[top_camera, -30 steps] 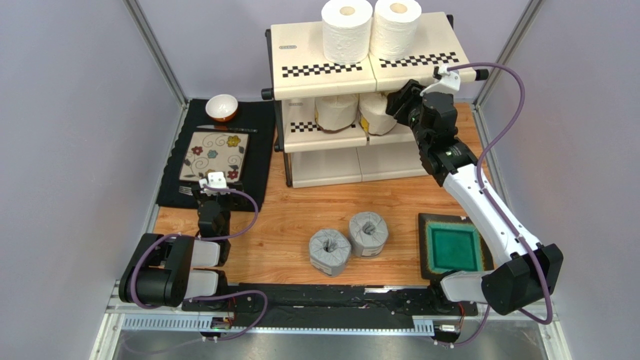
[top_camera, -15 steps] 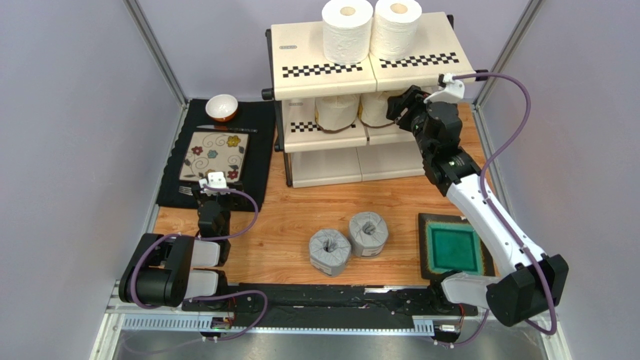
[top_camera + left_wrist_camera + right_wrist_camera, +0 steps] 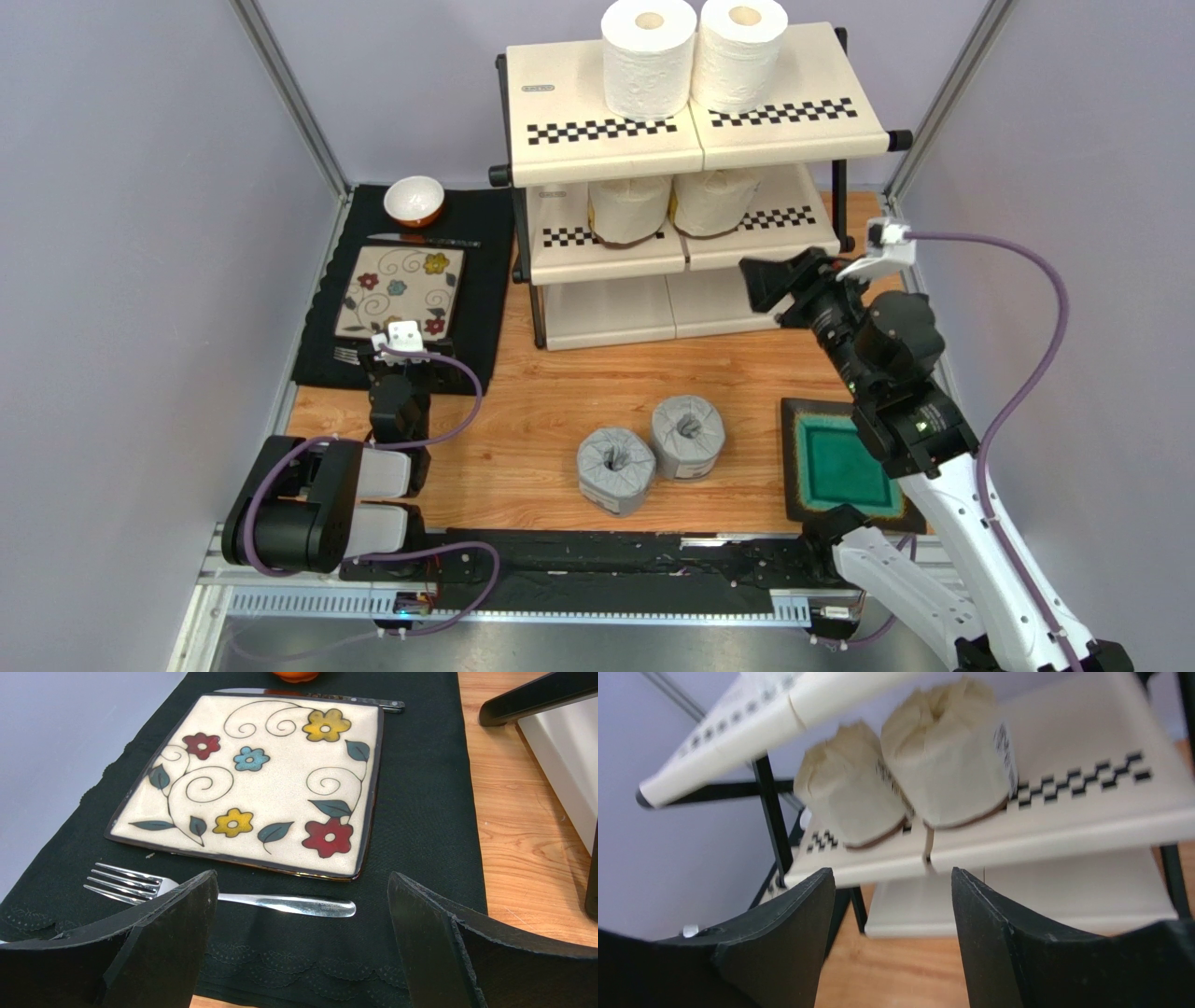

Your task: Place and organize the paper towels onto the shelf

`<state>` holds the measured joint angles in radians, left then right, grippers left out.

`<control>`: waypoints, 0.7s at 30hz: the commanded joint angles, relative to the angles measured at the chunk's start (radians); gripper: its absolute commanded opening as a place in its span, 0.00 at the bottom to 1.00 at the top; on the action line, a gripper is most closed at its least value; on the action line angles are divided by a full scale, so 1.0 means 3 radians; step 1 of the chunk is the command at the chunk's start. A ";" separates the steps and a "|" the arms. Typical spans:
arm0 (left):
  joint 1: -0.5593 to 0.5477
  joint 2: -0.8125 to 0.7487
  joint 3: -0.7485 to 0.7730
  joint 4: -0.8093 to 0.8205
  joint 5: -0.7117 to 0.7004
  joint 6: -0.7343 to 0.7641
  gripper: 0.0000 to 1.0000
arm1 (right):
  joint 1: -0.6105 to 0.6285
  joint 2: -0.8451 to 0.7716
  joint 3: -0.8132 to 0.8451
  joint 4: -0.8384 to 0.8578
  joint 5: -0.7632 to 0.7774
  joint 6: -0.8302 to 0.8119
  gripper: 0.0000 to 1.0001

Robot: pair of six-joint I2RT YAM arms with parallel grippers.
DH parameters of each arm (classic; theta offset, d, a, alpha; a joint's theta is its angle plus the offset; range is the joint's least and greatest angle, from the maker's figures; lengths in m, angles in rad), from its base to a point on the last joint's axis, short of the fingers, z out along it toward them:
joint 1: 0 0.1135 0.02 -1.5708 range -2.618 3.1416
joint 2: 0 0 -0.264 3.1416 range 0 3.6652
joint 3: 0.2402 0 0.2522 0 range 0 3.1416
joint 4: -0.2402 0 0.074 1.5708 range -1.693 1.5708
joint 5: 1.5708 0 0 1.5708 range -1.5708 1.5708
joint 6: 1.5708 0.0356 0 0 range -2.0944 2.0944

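Wooden counter (image 3: 547, 399) with a three-tier cream checker-edged shelf (image 3: 561, 87) at its back.
Two plain white paper towel rolls (image 3: 650, 56) stand on its top tier, two cream-wrapped rolls (image 3: 627, 207) on the middle, two grey-wrapped rolls (image 3: 616, 469) on the counter; right pincer (image 3: 766, 283), apart and empty, faces the shelf; left pincer (image 3: 302, 882) apart.

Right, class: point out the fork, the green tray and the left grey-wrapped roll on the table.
fork (image 3: 281, 904), left wrist view, on its handle.
green tray (image 3: 847, 464), top external view, on its green floor.
left grey-wrapped roll (image 3: 617, 483), top external view, on its wrapper.
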<state>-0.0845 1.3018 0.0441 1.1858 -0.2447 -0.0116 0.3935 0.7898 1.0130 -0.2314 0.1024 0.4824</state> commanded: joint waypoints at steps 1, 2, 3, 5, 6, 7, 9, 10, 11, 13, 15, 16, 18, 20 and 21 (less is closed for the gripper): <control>0.0021 0.0002 -0.0781 0.0097 0.0018 0.0023 0.99 | 0.0227 -0.0076 -0.0456 -0.0986 -0.0214 0.0232 0.69; 0.0021 0.0002 -0.0776 0.0097 0.0018 0.0023 0.99 | 0.0273 -0.0081 -0.0513 -0.1079 -0.0193 0.0273 0.71; 0.0021 0.0002 -0.0776 0.0097 0.0018 0.0023 0.99 | 0.0365 -0.0076 -0.0625 -0.1242 -0.0148 0.0309 0.73; 0.0021 0.0002 -0.0781 0.0097 0.0018 0.0023 0.99 | 0.0477 -0.0076 -0.0748 -0.1299 -0.0132 0.0401 0.80; 0.0021 0.0002 -0.0781 0.0097 0.0018 0.0023 0.99 | 0.0503 -0.0076 -0.0819 -0.1305 -0.0132 0.0442 0.80; 0.0021 0.0002 -0.0781 0.0097 0.0018 0.0023 0.99 | 0.0529 -0.0076 -0.0926 -0.1300 -0.0152 0.0488 0.81; 0.0021 0.0007 -0.0776 0.0097 0.0018 0.0023 0.99 | 0.0570 -0.0081 -0.1029 -0.1274 -0.0178 0.0524 0.82; 0.0021 0.0002 -0.0781 0.0097 0.0018 0.0023 0.99 | 0.0580 -0.0081 -0.1096 -0.1279 -0.0183 0.0545 0.82; 0.0021 0.0002 -0.0781 0.0097 0.0018 0.0023 0.99 | 0.0580 -0.0081 -0.1121 -0.1279 -0.0193 0.0545 0.82; 0.0021 0.0002 -0.0776 0.0097 0.0018 0.0023 0.99 | 0.0585 -0.0097 -0.1162 -0.1284 -0.0224 0.0545 0.81; 0.0021 0.0002 -0.0781 0.0097 0.0018 0.0023 0.99 | 0.0585 -0.0102 -0.1219 -0.1269 -0.0285 0.0545 0.81; 0.0021 0.0002 -0.0781 0.0097 0.0018 0.0023 0.99 | 0.0585 -0.0102 -0.1229 -0.1264 -0.0290 0.0550 0.80; 0.0021 -0.0003 -0.0776 0.0097 0.0018 0.0023 0.99 | 0.0585 -0.0102 -0.1285 -0.1244 -0.0412 0.0550 0.79; 0.0021 0.0002 -0.0776 0.0097 0.0018 0.0023 0.99 | 0.0585 -0.0097 -0.1336 -0.1228 -0.0454 0.0555 0.78; 0.0021 0.0002 -0.0781 0.0097 0.0018 0.0023 0.99 | 0.0585 -0.0097 -0.1347 -0.1213 -0.0505 0.0560 0.78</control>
<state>-0.0845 1.3018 0.0441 1.1858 -0.2451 -0.0116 0.5644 0.7734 0.6327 -0.6308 0.0143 0.6346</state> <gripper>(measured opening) 0.992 0.788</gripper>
